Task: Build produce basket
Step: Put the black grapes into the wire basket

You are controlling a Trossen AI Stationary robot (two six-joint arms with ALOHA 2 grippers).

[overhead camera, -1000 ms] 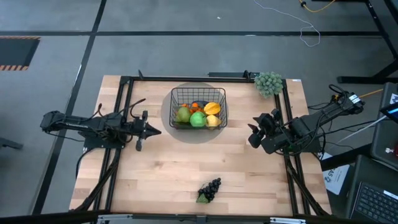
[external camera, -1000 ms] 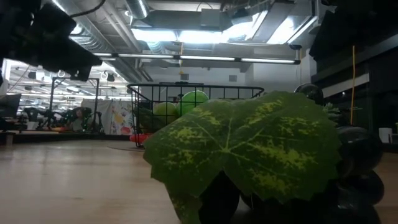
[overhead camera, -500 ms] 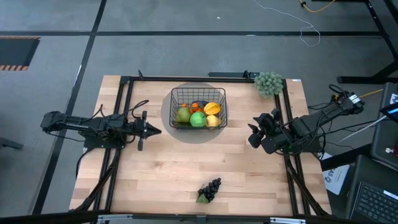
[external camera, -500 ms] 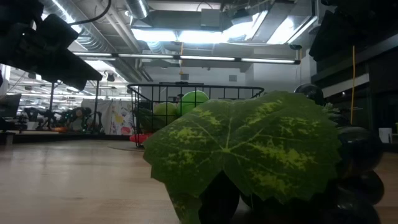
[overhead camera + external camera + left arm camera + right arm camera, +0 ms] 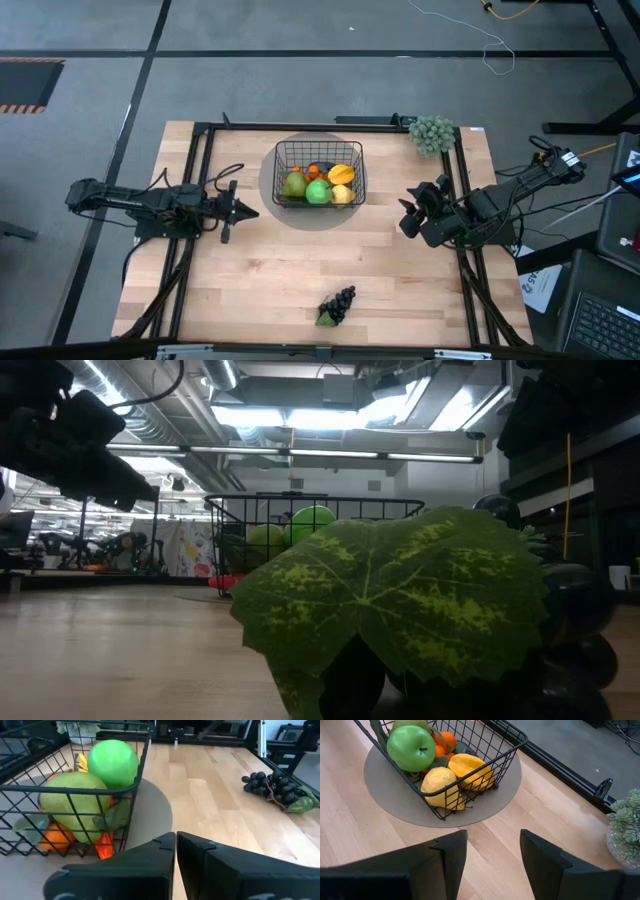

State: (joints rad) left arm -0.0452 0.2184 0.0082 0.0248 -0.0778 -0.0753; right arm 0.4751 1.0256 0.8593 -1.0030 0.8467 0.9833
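Basket holds most produce (grapes loose on worktop); left gripper fingers closed, right gripper fingers apart, both empty

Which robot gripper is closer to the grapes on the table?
Neither clearly. The left gripper sits left of the basket, the right gripper on its right, and the grapes lie about midway between them, near the table's front edge.

Two dark, slim, jointed arms are showing black cables looping along them; left gripper and right gripper are showing matte black, blocky angular fingers.
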